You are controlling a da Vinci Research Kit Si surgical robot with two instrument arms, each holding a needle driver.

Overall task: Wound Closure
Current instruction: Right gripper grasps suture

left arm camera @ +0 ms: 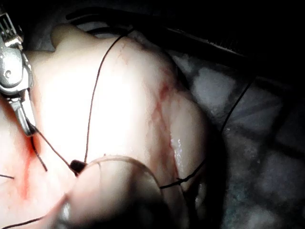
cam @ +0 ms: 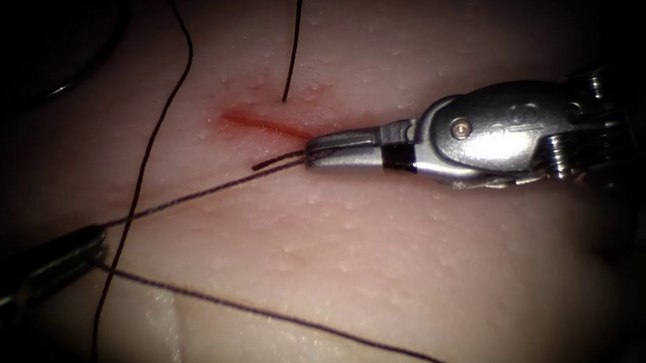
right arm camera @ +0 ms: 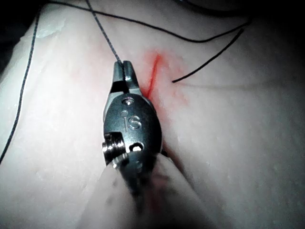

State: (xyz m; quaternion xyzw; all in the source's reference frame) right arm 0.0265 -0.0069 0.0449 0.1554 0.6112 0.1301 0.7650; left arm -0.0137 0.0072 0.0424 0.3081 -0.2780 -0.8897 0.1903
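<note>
Now your right pincer (cam: pixel 318 150) is clamped on the thread (cam: pixel 205 193) just at the cut (cam: pixel 262 124), and the left pincer (cam: pixel 96 244) also grips thread, so keep tension gentle and even.

The right tool (cam: pixel 320 152) lies over the tissue (cam: pixel 394 262), jaws clamped on the thread (cam: pixel 205 191) right beside the red cut (cam: pixel 262 124). That strand runs taut down-left to the left tool (cam: pixel 96 243) in shadow.

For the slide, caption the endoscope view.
Right end effector shut on thread beside the cut; left end effector holds thread.
</note>
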